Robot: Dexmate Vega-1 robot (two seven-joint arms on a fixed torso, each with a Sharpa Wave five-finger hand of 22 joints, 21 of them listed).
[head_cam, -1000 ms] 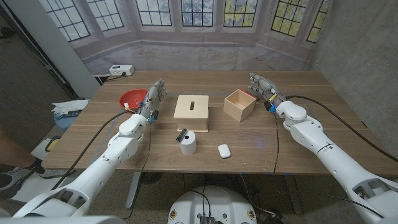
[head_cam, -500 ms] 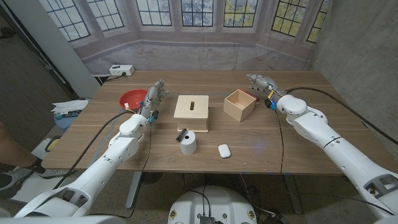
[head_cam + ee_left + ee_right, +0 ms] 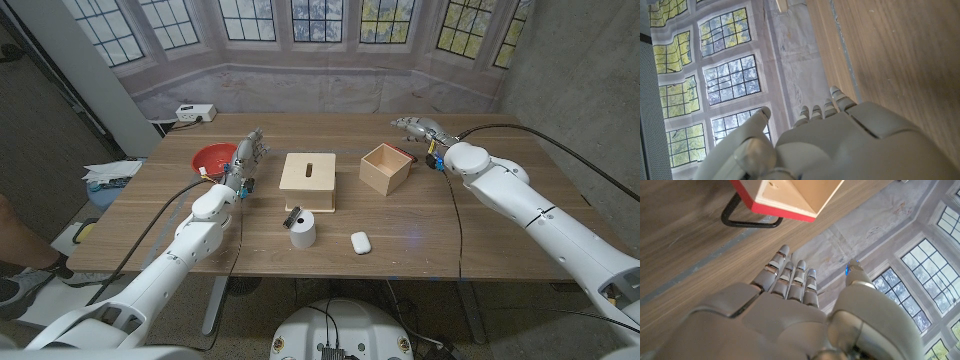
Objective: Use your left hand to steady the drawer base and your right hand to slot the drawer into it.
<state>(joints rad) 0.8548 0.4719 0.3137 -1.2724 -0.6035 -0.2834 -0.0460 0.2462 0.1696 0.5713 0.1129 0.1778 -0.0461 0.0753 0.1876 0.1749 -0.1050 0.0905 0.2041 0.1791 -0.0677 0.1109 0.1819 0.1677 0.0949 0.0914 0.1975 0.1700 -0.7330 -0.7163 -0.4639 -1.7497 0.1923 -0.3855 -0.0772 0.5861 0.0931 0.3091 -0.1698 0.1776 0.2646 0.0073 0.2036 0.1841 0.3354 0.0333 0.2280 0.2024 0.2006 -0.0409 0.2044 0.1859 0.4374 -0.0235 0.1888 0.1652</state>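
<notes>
A flat pale wooden box with a slot in its top (image 3: pixel 308 182) lies at the table's middle. To its right stands an open-topped wooden box (image 3: pixel 385 167); the right wrist view shows an open box with a red side (image 3: pixel 790 197) beyond my fingers. My left hand (image 3: pixel 248 155) (image 3: pixel 840 145) is upright just left of the slotted box, fingers apart, holding nothing. My right hand (image 3: pixel 418 129) (image 3: pixel 790 315) hovers by the open box's far right corner, fingers extended toward the left and empty, not touching the box.
A red bowl (image 3: pixel 215 157) sits left of my left hand. A white cylinder with a black clip (image 3: pixel 302 230) and a small white case (image 3: pixel 360 241) lie near the front edge. A white power box (image 3: pixel 195 112) is at the back left.
My right hand has swung away from me and leftward, its fingers turning to point along the far side of the open box. The left hand and both boxes have not moved.
</notes>
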